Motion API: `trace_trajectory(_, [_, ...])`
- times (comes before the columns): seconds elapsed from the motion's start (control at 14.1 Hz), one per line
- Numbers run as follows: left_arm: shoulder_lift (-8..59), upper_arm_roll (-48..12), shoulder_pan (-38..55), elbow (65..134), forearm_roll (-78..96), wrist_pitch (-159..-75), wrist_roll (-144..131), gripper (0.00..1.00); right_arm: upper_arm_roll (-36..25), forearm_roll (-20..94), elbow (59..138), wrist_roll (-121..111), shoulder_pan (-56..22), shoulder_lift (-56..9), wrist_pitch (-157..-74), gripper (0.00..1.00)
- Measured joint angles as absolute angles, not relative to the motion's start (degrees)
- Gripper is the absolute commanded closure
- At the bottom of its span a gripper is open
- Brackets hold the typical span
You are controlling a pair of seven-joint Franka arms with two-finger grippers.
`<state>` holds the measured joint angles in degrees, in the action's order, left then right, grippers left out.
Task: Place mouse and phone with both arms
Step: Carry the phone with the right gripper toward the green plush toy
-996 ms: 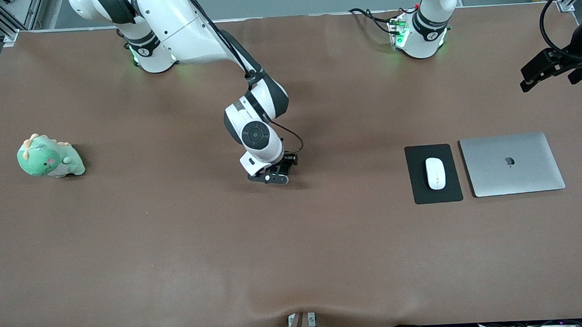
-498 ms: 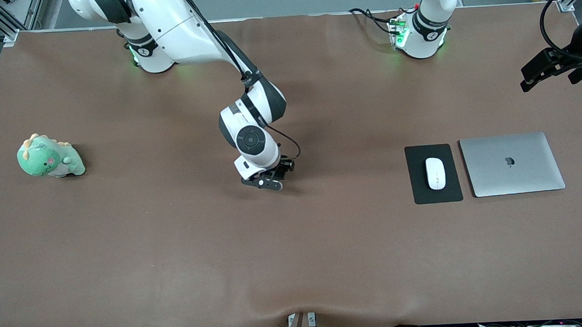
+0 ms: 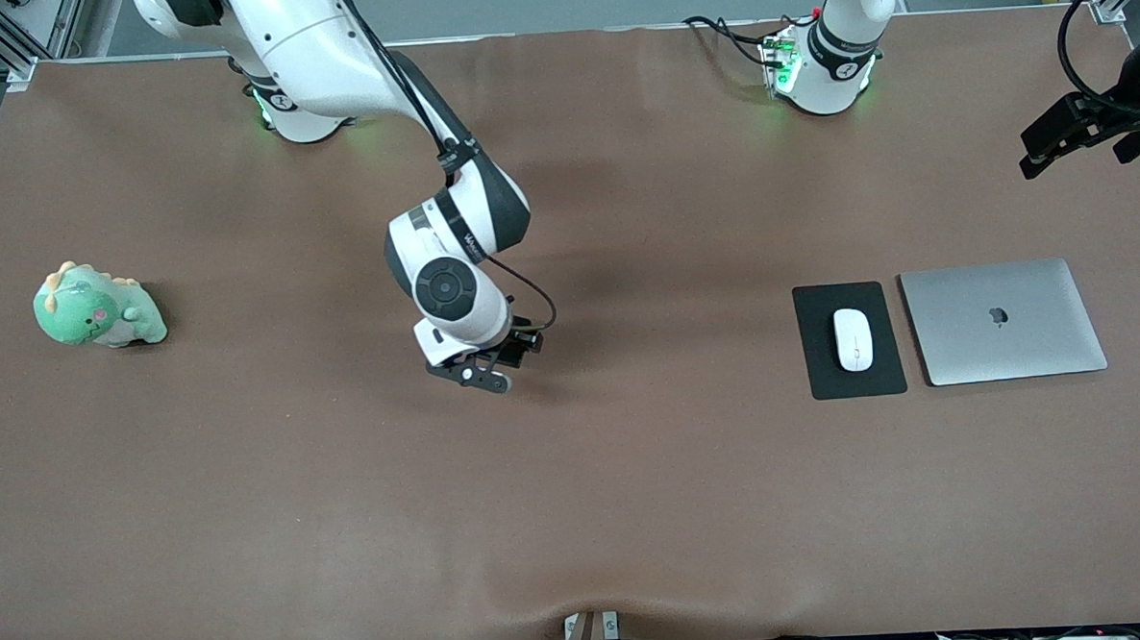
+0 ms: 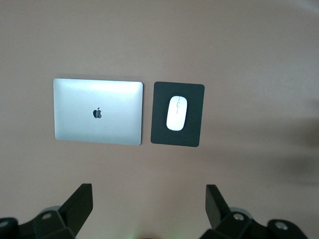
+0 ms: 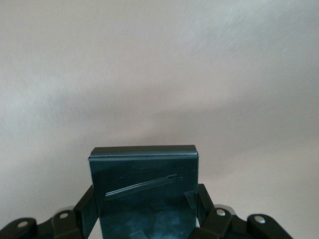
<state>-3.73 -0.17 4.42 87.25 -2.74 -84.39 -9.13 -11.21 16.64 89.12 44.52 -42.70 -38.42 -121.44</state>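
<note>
The right gripper (image 3: 484, 370) has its fingers squeezed on the phone (image 5: 144, 191), so it should go down slowly and set it flat before letting go, while the left gripper (image 4: 149, 206) waits with fingers wide apart above the mouse (image 4: 176, 113).

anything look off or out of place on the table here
Nothing looks askew or damaged. The mouse sits centred on its black mat beside the closed laptop; only the green plush dinosaur is an odd companion.
</note>
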Motion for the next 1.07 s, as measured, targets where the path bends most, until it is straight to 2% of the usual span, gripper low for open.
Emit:
trace_trajectory(0.28, [-3.7, -0.2, 4.5, 87.2, -2.7, -84.4, -9.1, 0.00, -11.7, 16.6, 91.0, 42.3, -38.2, -35.4, -120.1, 1.00])
trace_trajectory(0.85, [-3.6, -0.4, 5.0, 87.4, -2.7, -84.1, -9.2, 0.00, -12.2, 16.4, 102.2, 26.7, -27.5, -27.5, -120.4, 1.00])
trace_trajectory(1.07, [-3.6, -1.5, 5.1, 87.4, -2.7, -84.1, -9.3, 0.00, -14.4, 16.0, 106.8, 18.8, -26.2, -26.0, -123.8, 1.00])
